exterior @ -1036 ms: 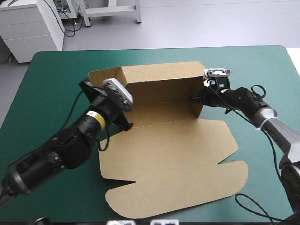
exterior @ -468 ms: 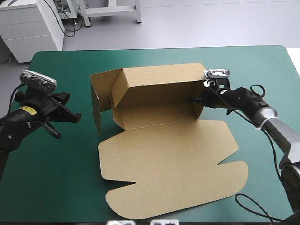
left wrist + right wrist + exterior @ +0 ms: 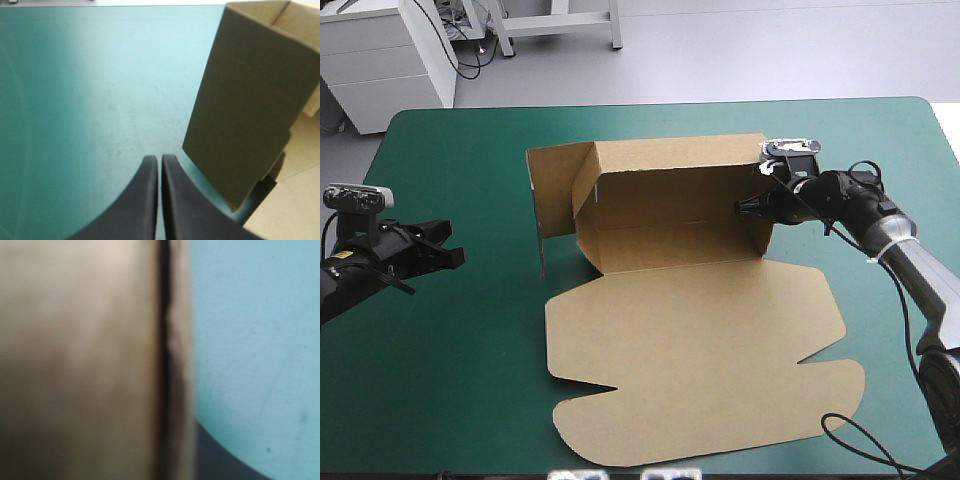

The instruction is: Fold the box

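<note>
The brown box lies mid-table with its lid flat toward the front. Its back wall and right end wall stand raised. A left end flap stands upright, swung outward. My right gripper is shut on the right wall's top edge. In the right wrist view the board fills the left half, with one black finger beside it. My left gripper is shut and holds nothing, near the table's left edge and well apart from the box. The left wrist view shows its fingertips meeting, the flap ahead.
Bare teal-green cover lies between my left gripper and the box. More cover shows behind and right of the right arm. The flat lid reaches nearly to the table's front edge.
My left arm has pulled back from the box's left end to the table's left side. The left flap swung outward, and the box shifted slightly right with the right gripper.
</note>
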